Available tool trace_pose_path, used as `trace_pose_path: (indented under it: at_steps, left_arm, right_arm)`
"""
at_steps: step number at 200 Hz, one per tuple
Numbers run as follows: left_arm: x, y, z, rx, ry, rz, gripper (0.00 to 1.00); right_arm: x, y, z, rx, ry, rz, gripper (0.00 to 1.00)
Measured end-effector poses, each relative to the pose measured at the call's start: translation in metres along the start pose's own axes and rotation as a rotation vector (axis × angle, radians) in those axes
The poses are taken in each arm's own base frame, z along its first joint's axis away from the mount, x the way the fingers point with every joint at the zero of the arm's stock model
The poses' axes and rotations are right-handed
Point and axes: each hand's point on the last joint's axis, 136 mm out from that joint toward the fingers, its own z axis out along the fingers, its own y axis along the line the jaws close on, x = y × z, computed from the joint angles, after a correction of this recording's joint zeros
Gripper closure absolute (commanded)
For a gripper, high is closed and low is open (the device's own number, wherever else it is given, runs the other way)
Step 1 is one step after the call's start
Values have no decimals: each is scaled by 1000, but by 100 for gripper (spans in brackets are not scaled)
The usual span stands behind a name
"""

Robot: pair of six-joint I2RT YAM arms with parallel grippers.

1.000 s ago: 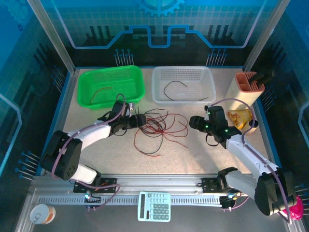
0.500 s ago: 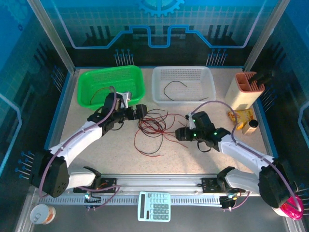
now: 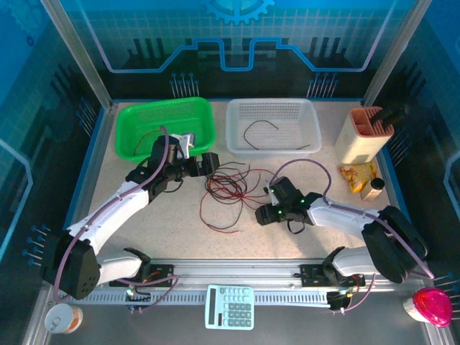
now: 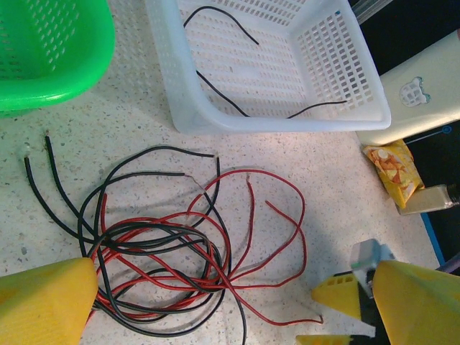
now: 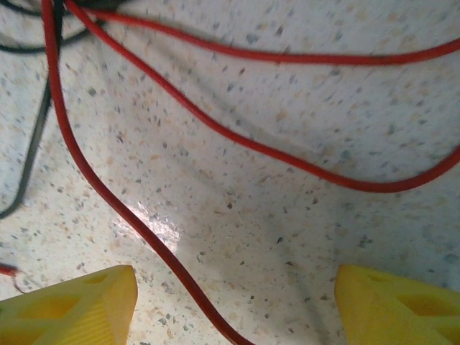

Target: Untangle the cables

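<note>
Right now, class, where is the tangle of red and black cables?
In the top view the cables lie at the centre of the table, just in front of the green basket and the white basket.

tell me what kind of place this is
Probably a robotics lab workcell: a speckled table walled by clear blue-lit panels, an aluminium rail at its near edge, and loose cables near a green basket and a white basket.

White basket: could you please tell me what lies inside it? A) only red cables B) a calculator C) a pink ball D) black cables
D: thin black cables lie on the mesh floor of the white basket, with nothing red among them.
</note>
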Motion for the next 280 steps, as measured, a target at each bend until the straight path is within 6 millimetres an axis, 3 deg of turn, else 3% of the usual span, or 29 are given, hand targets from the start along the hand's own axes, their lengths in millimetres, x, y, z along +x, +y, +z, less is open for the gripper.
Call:
trace_pose_path:
  at_steps: [20, 52, 71, 87, 105, 134, 149, 188, 218, 237, 280]
  left_arm:
    - [1, -1, 0, 6, 3, -1, 1]
    - [1, -1, 0, 8, 5, -3, 1]
    - [1, -2, 0, 12, 8, -8, 1]
    - [1, -3, -1, 14, 6, -11, 1]
    - [1, -3, -1, 17, 6, -10, 1]
    - [0, -5, -1, 23, 6, -10, 1]
    - [-4, -8, -3, 29, -3, -6, 1]
    - [-15, -19, -7, 60, -35, 10, 1]
    - [-20, -29, -11, 90, -50, 22, 1]
    - [-23, -39, -13, 127, -62, 39, 1]
    - [-24, -72, -18, 246, -83, 134, 2]
  right_arm:
    - [-1, -1, 4, 39, 6, -23, 45]
    - [-3, -4, 3, 81, 4, -45, 100]
    - [-12, 6, -7, 62, -21, -71, 100]
    - [-30, 18, -32, 28, -94, -81, 100]
    - [-62, 37, -78, -31, -221, -95, 100]
    - [-121, 75, -171, -148, -454, -134, 100]
    - [-141, 90, -210, -196, -537, -158, 100]
    - [-175, 116, -274, -285, -648, -205, 100]
    - [-195, 128, -307, -344, -706, -221, 100]
    - [-204, 129, -316, -361, -723, -220, 100]
    - [-212, 122, -285, -361, -651, -200, 100]
